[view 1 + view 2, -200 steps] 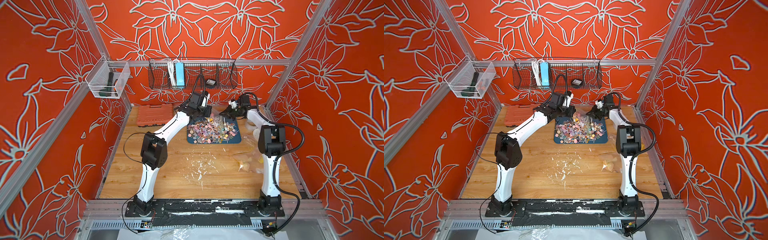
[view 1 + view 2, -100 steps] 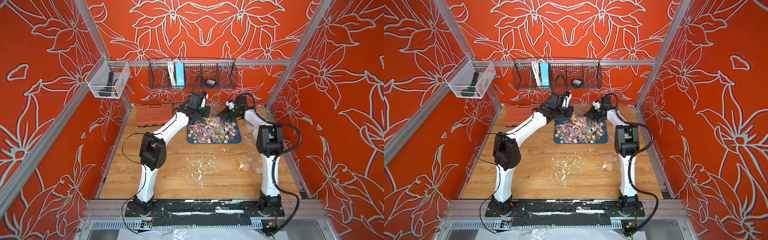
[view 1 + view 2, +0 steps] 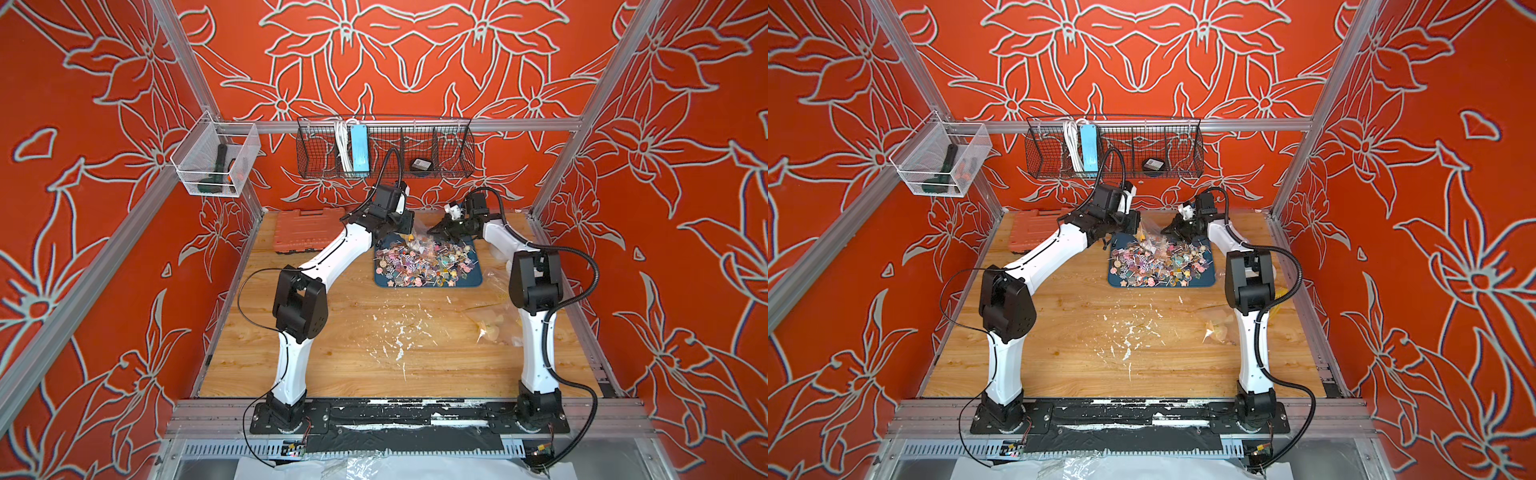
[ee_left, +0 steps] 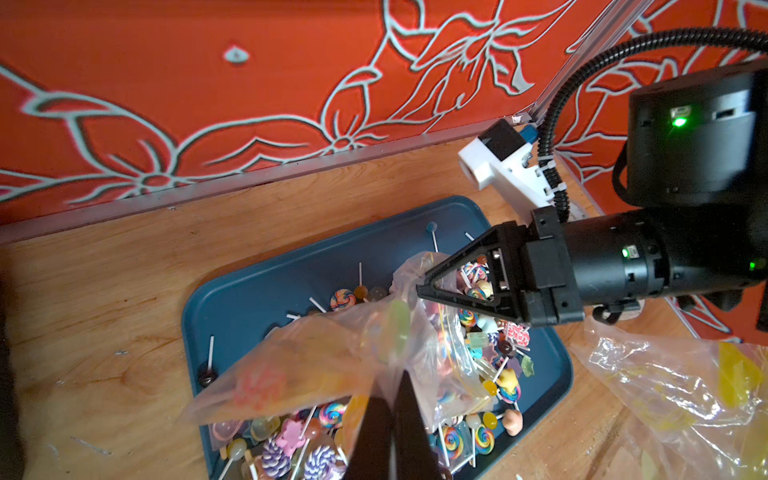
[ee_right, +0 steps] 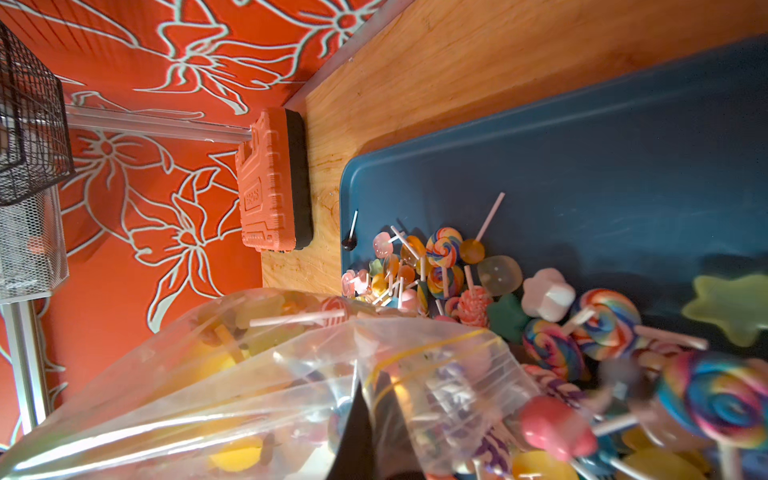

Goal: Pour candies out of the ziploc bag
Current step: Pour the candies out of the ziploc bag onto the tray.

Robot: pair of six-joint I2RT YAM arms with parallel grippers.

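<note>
The clear ziploc bag (image 3: pixel 419 230) (image 3: pixel 1151 227) hangs over the far end of a blue tray (image 3: pixel 475 281) (image 3: pixel 1209 282), stretched between both grippers. My left gripper (image 4: pixel 395 374) (image 3: pixel 409 227) is shut on one edge of the bag (image 4: pixel 316 365). The right gripper (image 5: pixel 365 386) (image 4: pixel 419 289) is shut on the edge with the yellow zip line. A heap of candies (image 3: pixel 419 264) (image 4: pixel 478 328) (image 5: pixel 444 253) lies in the tray, tiny coloured lollipops on white sticks. A few candies still show through the bag (image 5: pixel 249 374).
An orange tool case (image 3: pixel 307 228) (image 5: pixel 270 183) lies left of the tray by the back wall. Crumpled plastic bags (image 3: pixel 494 324) (image 4: pixel 685 395) lie near the right arm's base. A wire basket (image 3: pixel 386 151) hangs on the back wall. White flecks (image 3: pixel 399 332) mark the table's middle.
The right gripper has shifted a little leftward, toward the left gripper, with the bag still in it. The left arm has also shifted a little leftward.
</note>
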